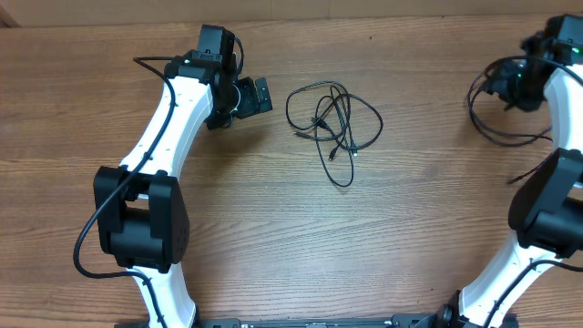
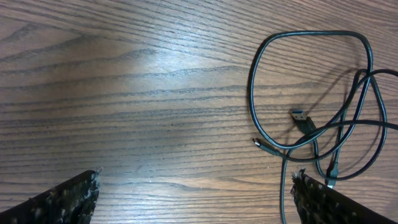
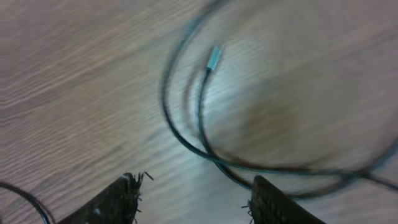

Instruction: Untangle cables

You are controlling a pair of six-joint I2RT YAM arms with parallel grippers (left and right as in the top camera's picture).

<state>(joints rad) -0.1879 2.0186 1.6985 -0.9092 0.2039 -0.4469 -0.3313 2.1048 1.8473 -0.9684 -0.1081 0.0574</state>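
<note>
- left gripper (image 2: 196,178) spread wide, empty; tangled cables (image 2: 309,129) lie ahead, towards its right finger.
- right gripper (image 3: 196,185) parted, empty; one blurred cable (image 3: 214,59) lies just ahead.

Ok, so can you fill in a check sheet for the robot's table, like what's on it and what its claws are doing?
Surface: brown wood-grain table, no marks seen.
Job's things: tangled bunch of thin black cords with silver-tipped ends, in the middle of the table; another cord's silver plug lies below the right gripper, blurred.
Clutter: nothing seen.
Grippers: left gripper open, beside the bunch, holding nothing; right gripper open, nothing between its fingers.
Cables: thick black wire loops beside the left arm.
Surroundings: nothing seen.
</note>
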